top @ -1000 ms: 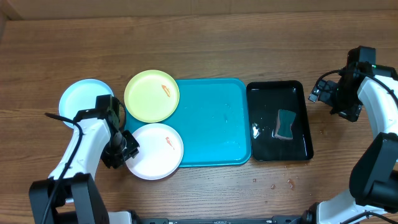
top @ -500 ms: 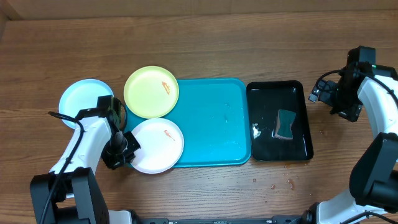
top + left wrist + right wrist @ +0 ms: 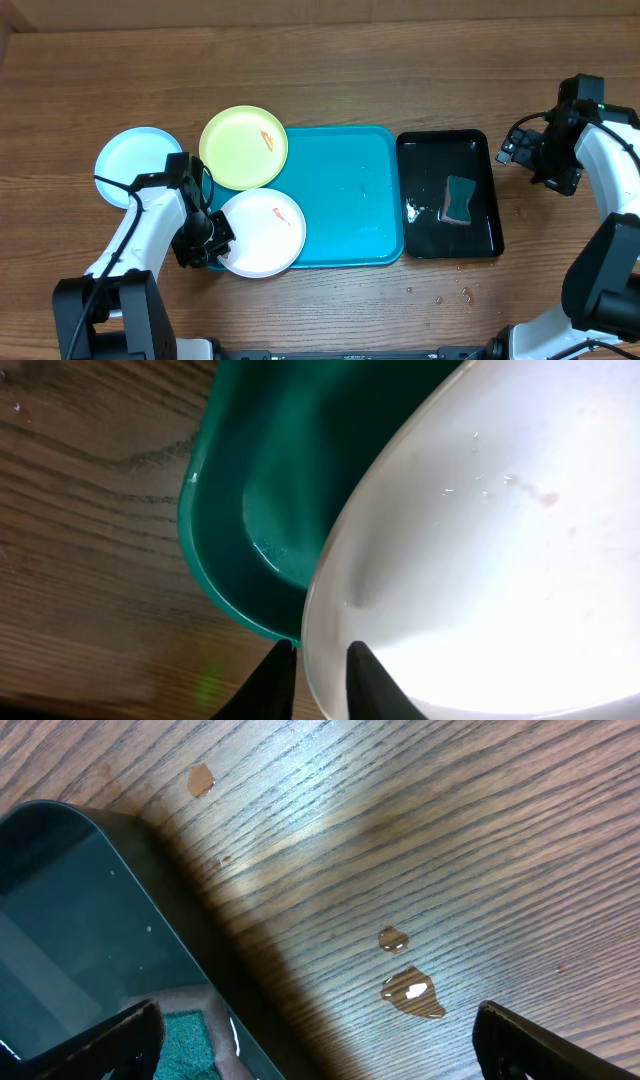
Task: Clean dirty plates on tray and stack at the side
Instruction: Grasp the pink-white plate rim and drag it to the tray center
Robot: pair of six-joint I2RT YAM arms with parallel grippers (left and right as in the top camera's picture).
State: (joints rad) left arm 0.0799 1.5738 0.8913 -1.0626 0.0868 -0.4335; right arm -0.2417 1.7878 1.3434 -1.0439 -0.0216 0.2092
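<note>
You have three plates, one of each colour, one blue tray and one black tray. All three plates are round, so none has a long axis, and they sit face up. The pale yellow-green plate (image 3: pixel 244 148) overhangs the far left corner of the cyan-blue tray (image 3: pixel 345 195), with an orange smear toward its right side. The white plate (image 3: pixel 262 233) lies over the tray's near left corner, just beside the yellow-green one, with one small orange smear right of its centre. The light cyan plate (image 3: pixel 135 165) rests on the table (image 3: pixel 320 70), left of the tray and clear of it. The tray's long axis runs side to side in front of you. The black tray (image 3: pixel 450 195) sits just beside its right end with its long axis running away from you, and holds what looks like a green sponge (image 3: pixel 460 199), though the view is too small to be sure. Your left gripper (image 3: pixel 318 680) is at the white plate's left edge, narrow, with the rim pinched between its two dark fingers (image 3: pixel 275 680). Your right gripper (image 3: pixel 320 1040) hangs wide and holds nothing, over bare wood right of the black tray's far corner, where a few water drops (image 3: pixel 410 990) lie.
</note>
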